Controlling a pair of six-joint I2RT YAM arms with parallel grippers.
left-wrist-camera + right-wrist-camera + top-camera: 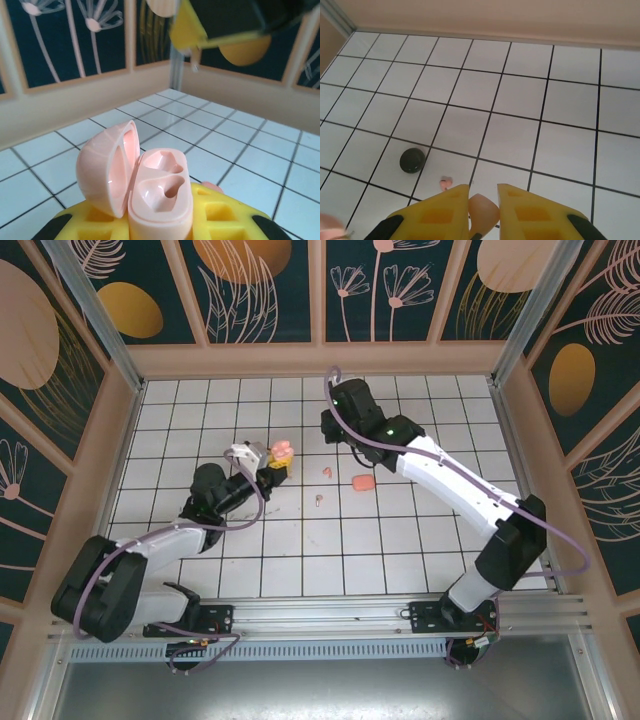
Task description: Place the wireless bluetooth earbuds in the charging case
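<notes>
1. Left gripper (160, 227) clamps the open charging case (160, 185), both sockets empty.
2. Right gripper (483, 200) pinches something pale pink, probably an earbud (482, 211), above the desk (520, 100).
3. Insertion pending: carry it left, align stem over a socket.

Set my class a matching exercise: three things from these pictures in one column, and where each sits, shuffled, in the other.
Things: 1 pale pink plastic charging case; 2 small dark round object; 3 small pale pink rounded piece.
Places: A on the white tiled table; B between the right gripper's fingers; C in the left gripper, lid open.
Pairs: 1-C; 2-A; 3-B.
</notes>
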